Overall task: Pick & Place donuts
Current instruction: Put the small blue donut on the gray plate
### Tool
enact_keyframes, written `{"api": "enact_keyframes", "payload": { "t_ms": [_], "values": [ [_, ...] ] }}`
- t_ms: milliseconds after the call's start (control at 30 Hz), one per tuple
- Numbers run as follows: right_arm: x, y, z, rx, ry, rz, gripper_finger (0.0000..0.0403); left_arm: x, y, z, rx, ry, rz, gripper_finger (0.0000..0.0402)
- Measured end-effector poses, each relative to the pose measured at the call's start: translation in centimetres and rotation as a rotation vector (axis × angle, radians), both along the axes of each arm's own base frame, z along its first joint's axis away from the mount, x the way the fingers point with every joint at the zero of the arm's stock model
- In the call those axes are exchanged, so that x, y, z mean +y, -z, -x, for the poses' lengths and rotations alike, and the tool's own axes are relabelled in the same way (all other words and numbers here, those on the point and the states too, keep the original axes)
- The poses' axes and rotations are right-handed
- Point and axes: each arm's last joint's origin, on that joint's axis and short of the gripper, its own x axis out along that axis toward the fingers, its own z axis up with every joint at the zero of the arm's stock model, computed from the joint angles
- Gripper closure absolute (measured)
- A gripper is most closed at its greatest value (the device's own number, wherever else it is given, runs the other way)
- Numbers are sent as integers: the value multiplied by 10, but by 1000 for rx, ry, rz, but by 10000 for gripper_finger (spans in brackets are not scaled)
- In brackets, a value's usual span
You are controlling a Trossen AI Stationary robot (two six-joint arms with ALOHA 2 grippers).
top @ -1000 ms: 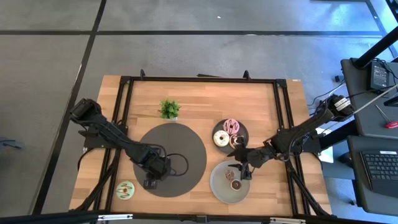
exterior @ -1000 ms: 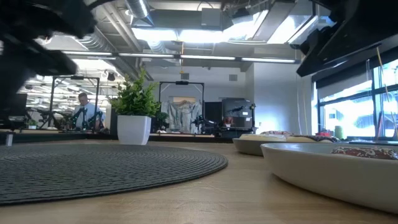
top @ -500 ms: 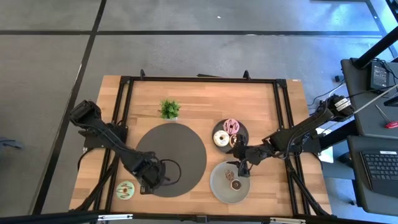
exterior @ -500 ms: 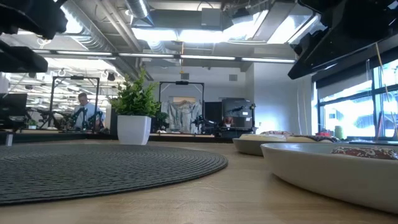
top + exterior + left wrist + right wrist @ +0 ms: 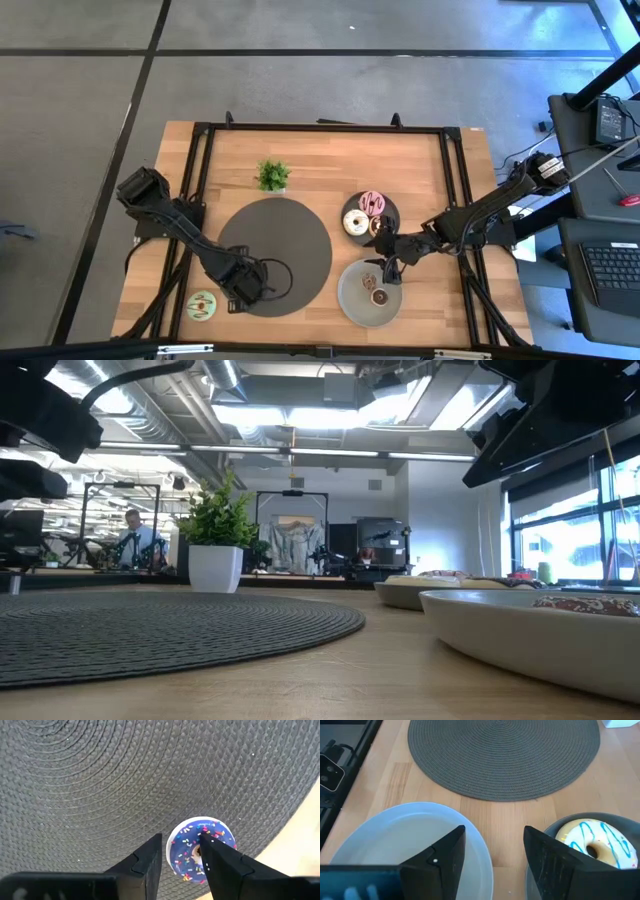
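the left gripper (image 5: 181,847) is seen spread, released, above a purple donut (image 5: 187,851) at the mat's (image 5: 290,235) 7 o'clock edge. the right gripper (image 5: 494,847) is held spread, empty, between two plates (image 5: 352,290).

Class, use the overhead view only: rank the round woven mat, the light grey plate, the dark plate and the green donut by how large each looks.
1. Round woven mat, by far the largest.
2. Light grey plate.
3. Dark plate, somewhat smaller than the light one.
4. Green donut, smallest.
All lie on the table, so nearness barely skews it.
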Motion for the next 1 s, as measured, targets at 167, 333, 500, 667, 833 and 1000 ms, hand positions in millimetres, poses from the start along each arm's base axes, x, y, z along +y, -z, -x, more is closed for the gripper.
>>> {"api": "enact_keyframes", "payload": {
  "t_ms": [167, 333, 500, 667, 833, 1000],
  "values": [
    [0, 0, 0, 0, 0, 0, 201, 0, 0, 0, -6, 0, 0, 274],
    [0, 0, 0, 0, 1, 1, 201, -1, 0, 0, -8, -1, 3, 274],
    [0, 0, 0, 0, 1, 1, 201, -1, 0, 0, -6, 0, 4, 276],
    [0, 0, 0, 0, 2, 1, 201, -1, 0, 0, -6, 15, 5, 296],
    [0, 0, 0, 0, 2, 1, 201, -1, 0, 0, -6, 42, 6, 334],
    [0, 0, 0, 0, 2, 1, 201, -1, 0, 0, -8, 83, 5, 374]
  ]
}}
